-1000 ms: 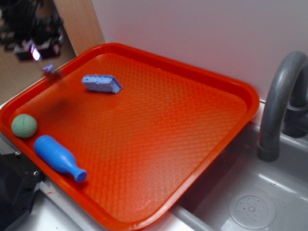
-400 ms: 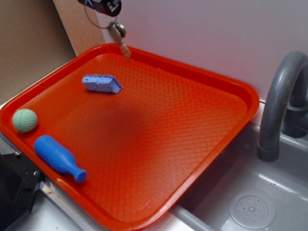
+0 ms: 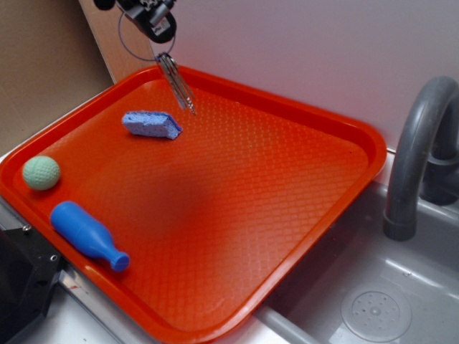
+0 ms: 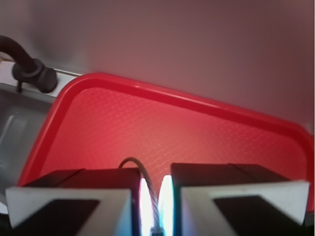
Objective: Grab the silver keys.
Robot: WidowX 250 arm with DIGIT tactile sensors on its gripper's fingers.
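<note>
Silver keys hang in the air above the far-left corner of the orange tray, clear of its surface. Their thin wire ring loops up to the gripper at the top edge of the exterior view, and the slim keys point downward and a little to the right. In the wrist view the wire ring passes through the narrow gap between the two fingers, which are pressed close on it, so the gripper pinches the keys by the ring.

No brand, label or writing can be read on any object.

Compared with the frame of a moment ago, the gripper sits a little more to the left and the keys hang lower and more as a tight bunch. The pale green ball lies slightly further toward the far side along the left edge of the tray than before. The blue sponge, near the far-left corner, and the blue bowling pin, at the near-left edge, have not moved. The grey faucet stands beside the right edge of the tray, over the sink.
</note>
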